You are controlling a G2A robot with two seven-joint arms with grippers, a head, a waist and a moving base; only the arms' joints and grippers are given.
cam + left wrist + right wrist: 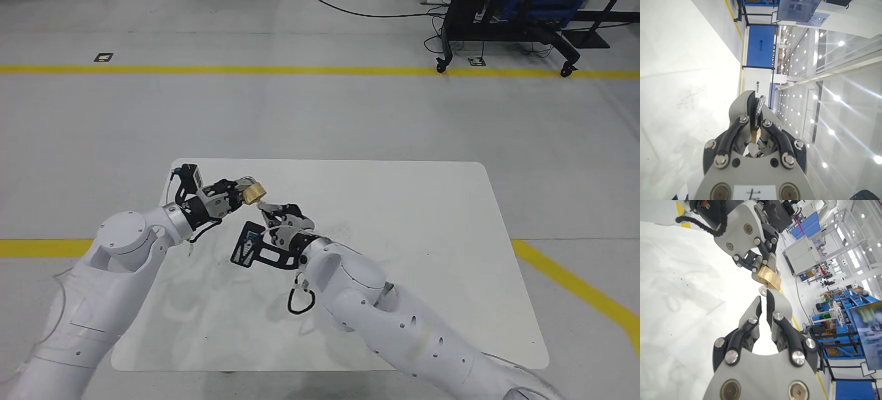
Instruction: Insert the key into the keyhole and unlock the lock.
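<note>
Two robot arms meet above a white table (430, 250); the left claw (756, 102) is clamped on a small brass padlock (770, 276), its pads pinching the silver shackle (760, 105) while the brass body sticks out at the fingertips toward the other claw; held this way, off the table, the padlock's keyhole face is turned outward to the other arm, which looks like the reason for the grip; the padlock is steadied so that a turning force can be put on it. A silver key (762, 290) sticks out of that face, its round head free and its blade apparently already in the keyhole. The right claw (763, 302) sits straight in front of the key, in line with it, its jaws a narrow gap apart and holding nothing; the key's head lies just beyond the fingertips, very near the ribbed pad (770, 306) of one finger but not gripped. In the view from above, the right claw is just beside the left one, tip to tip, with the padlock (254, 190) between them. By this showing, the insertion seems done and the turn remains; the right claw would need to close on the flat head before twisting; whether the shackle has sprung cannot be told; a slightly off-centre pinch could slip off the thin head or pull the key back out.
</note>
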